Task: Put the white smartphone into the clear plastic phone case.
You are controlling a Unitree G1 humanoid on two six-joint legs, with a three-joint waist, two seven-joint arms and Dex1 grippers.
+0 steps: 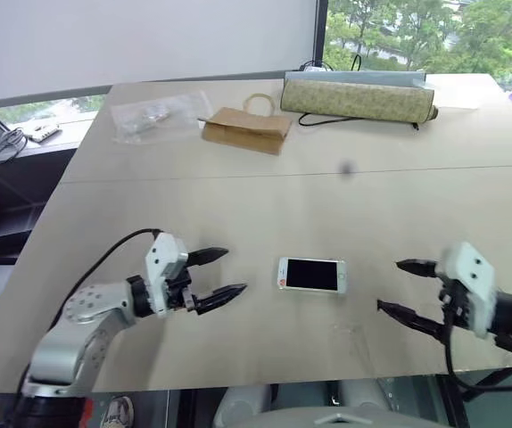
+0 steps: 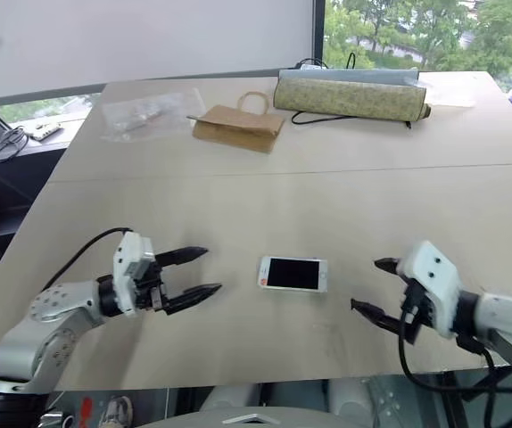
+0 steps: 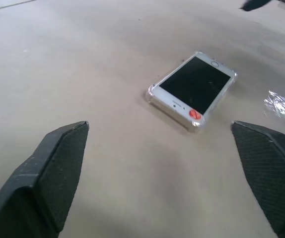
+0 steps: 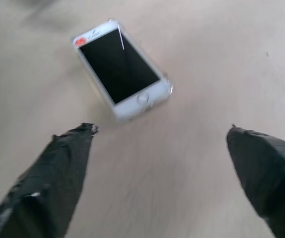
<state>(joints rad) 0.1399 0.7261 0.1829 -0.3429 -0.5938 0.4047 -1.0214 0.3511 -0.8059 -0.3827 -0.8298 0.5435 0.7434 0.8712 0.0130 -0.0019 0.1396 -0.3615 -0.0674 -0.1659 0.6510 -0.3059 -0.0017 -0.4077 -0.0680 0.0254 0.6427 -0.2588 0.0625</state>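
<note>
The white smartphone (image 1: 311, 275) lies flat, screen up, in the middle of the near part of the table, its red mark at its left end. It sits inside the clear plastic phone case (image 3: 151, 93), whose transparent rim and bumper corners show around the white frame. My left gripper (image 1: 236, 271) hovers open a short way to the phone's left, fingertips pointing at it. To the phone's right, my right gripper (image 1: 389, 285) is open as well and also apart from it. Both wrist views show the phone (image 4: 120, 67) ahead of wide-spread fingers (image 3: 63, 158).
At the far side of the table (image 1: 238, 196) lie a crinkled clear plastic bag (image 1: 153, 114), a brown paper bag (image 1: 245, 129) and a long patterned pouch (image 1: 359, 98). A scrap of clear film (image 3: 281, 104) lies near the phone. The table's front edge runs just below both grippers.
</note>
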